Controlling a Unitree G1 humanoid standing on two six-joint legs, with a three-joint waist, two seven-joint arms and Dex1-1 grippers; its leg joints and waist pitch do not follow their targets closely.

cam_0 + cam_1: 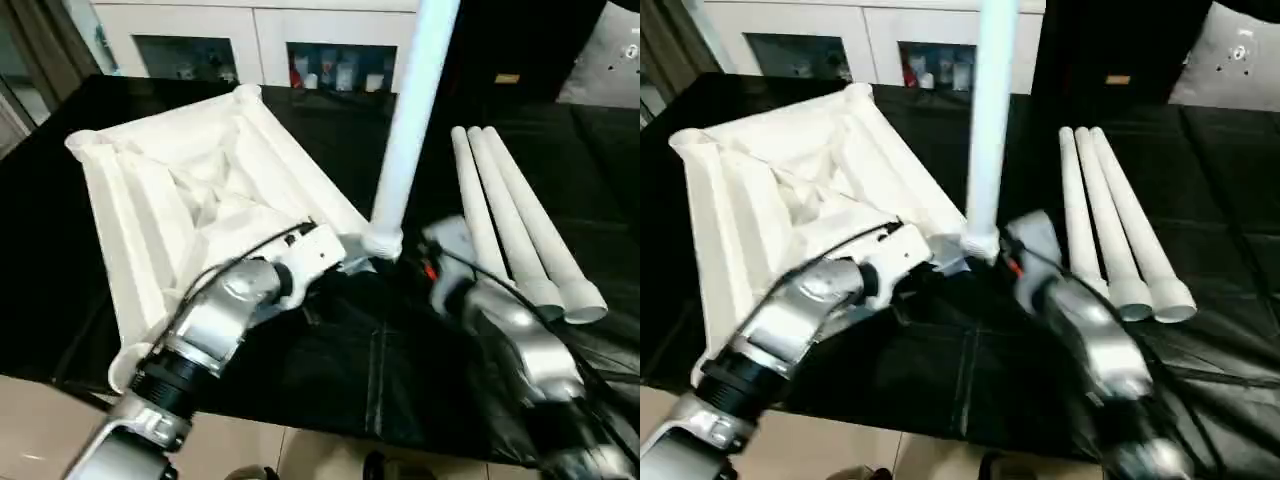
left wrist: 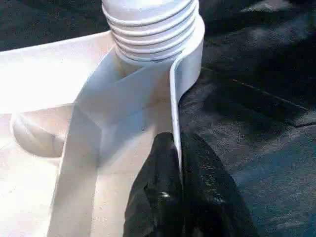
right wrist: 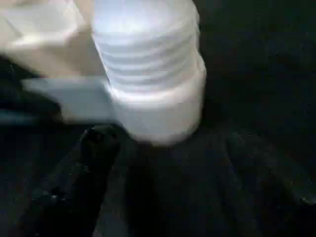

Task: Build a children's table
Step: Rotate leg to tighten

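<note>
The children's table top lies upside down on the black work surface, ribbed underside up. One white leg stands upright in the near right corner socket; its threaded end sits in the socket. My left gripper is shut on the thin rim wall just beside that socket. My right gripper is low at the socket's other side, open, with its fingers apart from the leg. Three more legs lie side by side to the right.
The black surface's front edge runs just under my forearms, with beige floor below. White cabinets with glass doors stand behind the table. A pale panel is at the far right.
</note>
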